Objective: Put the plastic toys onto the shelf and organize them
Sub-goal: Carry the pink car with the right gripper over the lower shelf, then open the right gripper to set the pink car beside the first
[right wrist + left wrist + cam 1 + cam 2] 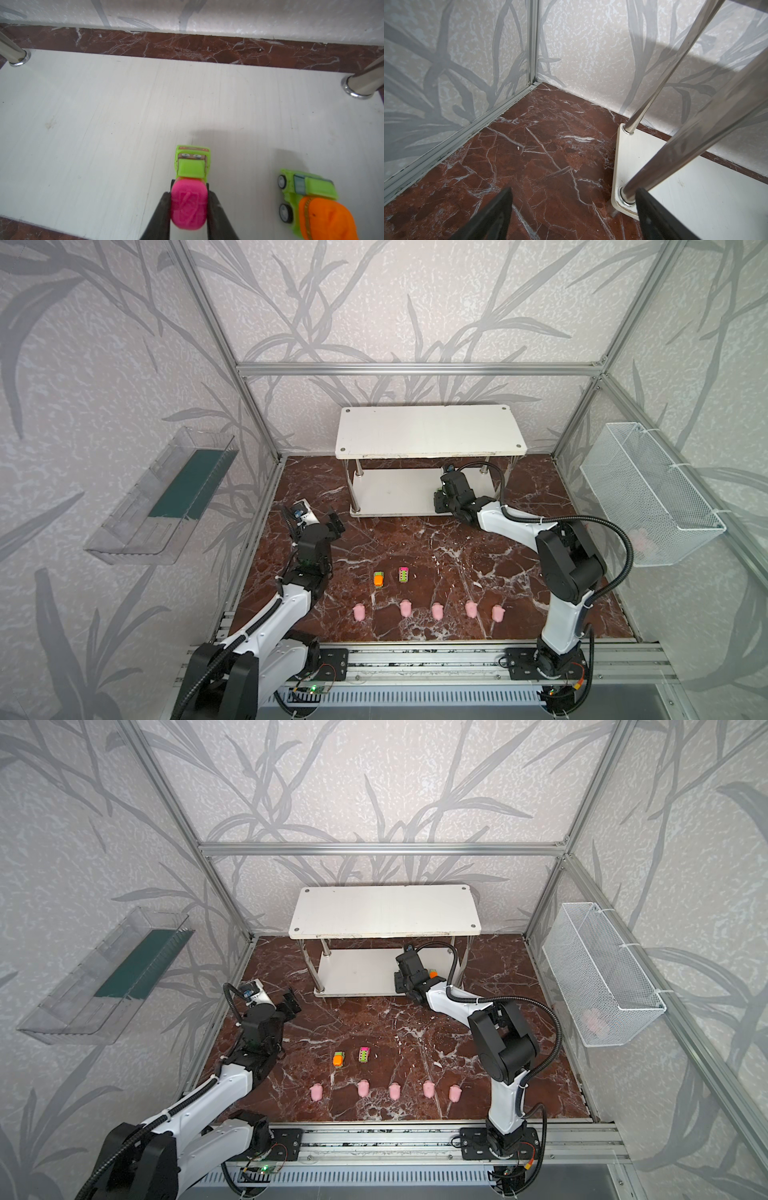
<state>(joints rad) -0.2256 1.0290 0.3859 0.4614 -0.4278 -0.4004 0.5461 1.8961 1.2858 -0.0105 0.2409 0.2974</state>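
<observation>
Marble floor (pixel 415 539) holds two cars (pixel 378 579), five pigs (pixel 437 611).

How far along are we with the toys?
Done: one orange-and-green car sits on the shelf, lower tier. In hand: the right gripper is shut on a pink-and-green car over that tier. Remaining: two cars and five pigs on the table; left gripper open, empty.

Right gripper (pixel 188 194) tips and the pink-green car (pixel 192 166) they clamp: hidden in both top views behind the wrist body. Orange-green car (pixel 311 199) clipped by right wrist frame edge. Left gripper (pixel 573 189) fingers cut off likewise; nearest shelf post (pixel 695 138) blurred. Pinkish blob (pixel 642 540) in mesh basket (pixel 648 489): unidentifiable. Pigs (pixel 437 611): faces too small.
</observation>
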